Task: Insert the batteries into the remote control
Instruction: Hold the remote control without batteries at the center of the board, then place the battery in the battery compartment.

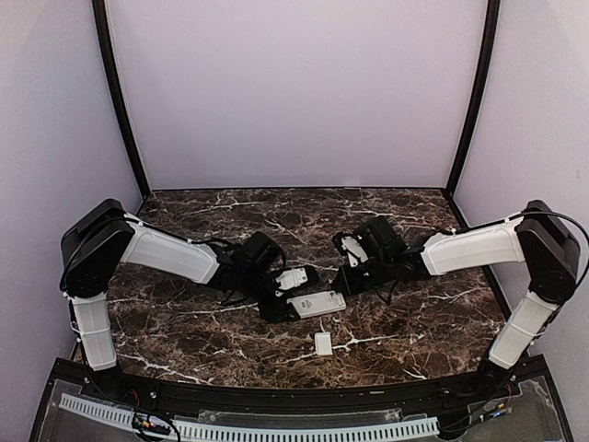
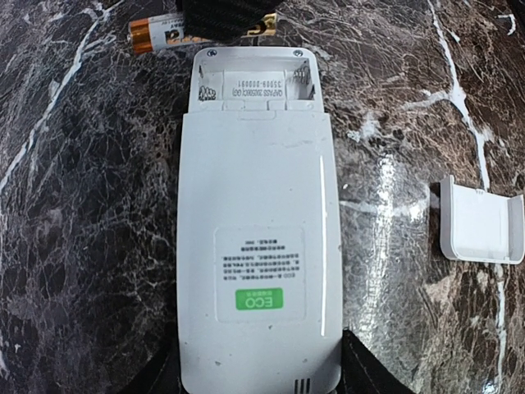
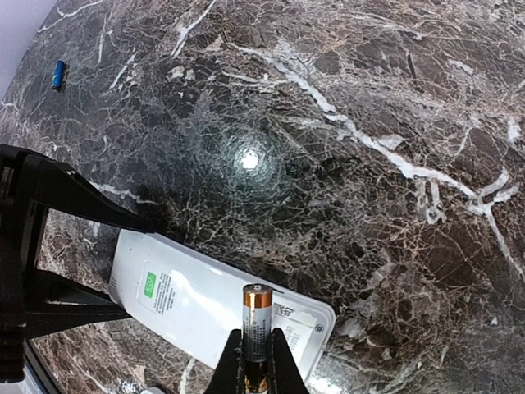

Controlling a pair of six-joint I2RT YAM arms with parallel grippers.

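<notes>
Two robot arms are reaching inward over a dark, white-veined marble table (image 1: 414, 341), their claws meeting near its middle. The remote control (image 2: 258, 246) is lying there face down, a slim white handset showing a printed label with a green ECO sticker on its back. Its battery compartment (image 2: 254, 82), at the end farthest from the left wrist camera, is standing open, showing small metal springs and a line of print. The left claw (image 2: 261, 369) is gripping the remote control across its width at the opposite end, one dark finger pressing against each long side. The right claw (image 3: 256, 338) is closed on the tan battery (image 3: 256, 316), pinching its lower part so that its copper-coloured end is pointing away from the wrist. This battery is hovering at the open compartment end, crosswise to the handset; whether it is touching the handset cannot be told. The blue battery (image 3: 57, 74) is lying alone on the table, well apart from the remote control, near the table's edge. The cover (image 2: 480, 223), a small flat white rectangle, is resting on the table beside the remote control, apart from it.
</notes>
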